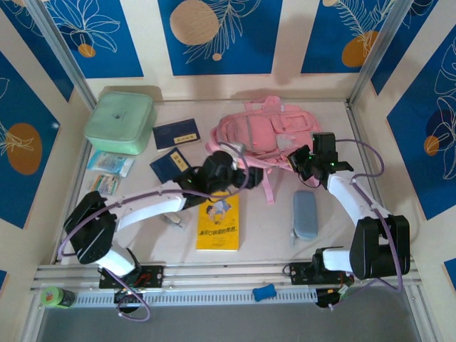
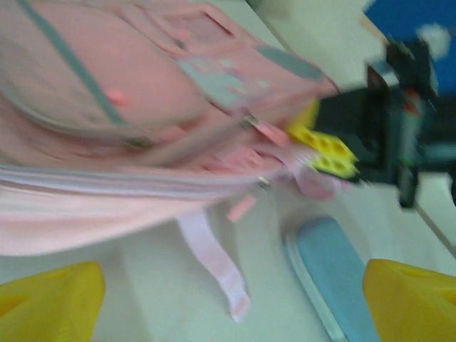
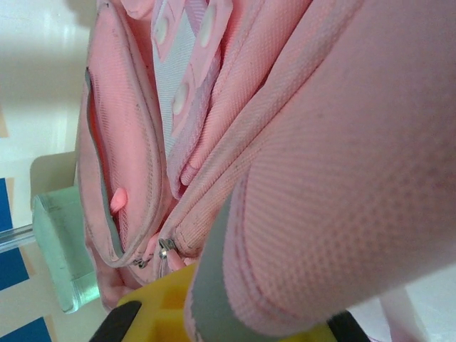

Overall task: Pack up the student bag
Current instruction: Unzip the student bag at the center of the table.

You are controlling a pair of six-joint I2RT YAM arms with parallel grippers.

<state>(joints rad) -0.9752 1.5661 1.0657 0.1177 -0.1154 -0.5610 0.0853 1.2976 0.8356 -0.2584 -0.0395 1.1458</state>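
Observation:
The student bag [image 1: 262, 134] is a pink backpack lying flat at the back middle of the table. In the right wrist view its pink fabric and grey trim [image 3: 299, 178] sit pinched between my right gripper's yellow fingers [image 3: 160, 306]. That right gripper [image 1: 300, 161] is shut on the bag's right near edge. My left gripper [image 1: 239, 171] hovers at the bag's near left edge. Its yellow fingertips [image 2: 50, 299] stand wide open with nothing between them, above bare table and a loose pink strap [image 2: 214, 263]. The left wrist view is blurred.
A mint-green box [image 1: 120, 122] stands at the back left. Near it lie two dark blue booklets [image 1: 176, 135] and small packets [image 1: 110, 162]. A yellow book [image 1: 219, 222] lies front centre and a grey-blue pencil case [image 1: 306, 214] front right.

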